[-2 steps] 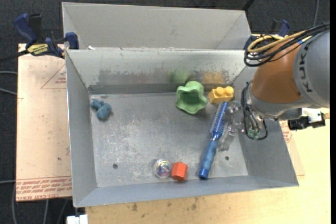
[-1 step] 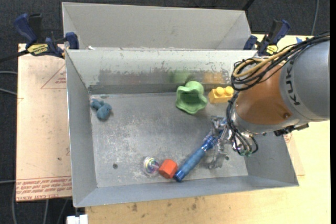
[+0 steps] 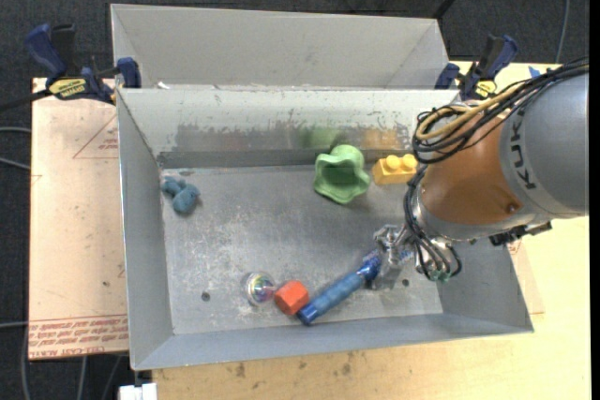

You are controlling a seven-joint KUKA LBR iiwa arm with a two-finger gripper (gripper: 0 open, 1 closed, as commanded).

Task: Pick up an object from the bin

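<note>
The thing nearest the gripper (image 3: 387,254) is a blue stick (image 3: 336,293), long and thin. It lies slantwise on the floor of the bin (image 3: 262,229) near the front wall, toward the right. Its lower end points at the front wall and its upper end runs up to the gripper, which is down low right at that tip. From here I cannot tell whether the tool is spread apart or closed together, nor whether it has hold of the stick. An orange block (image 3: 292,297) sits against the stick's lower end, with a small shiny ball (image 3: 258,288) just beside it on the left. Further back, a green cup (image 3: 340,173) and a yellow brick (image 3: 395,167) sit near the rear wall, close to the arm's orange cover (image 3: 464,187). A blue-grey lump (image 3: 180,194) lies well apart at the left.
</note>
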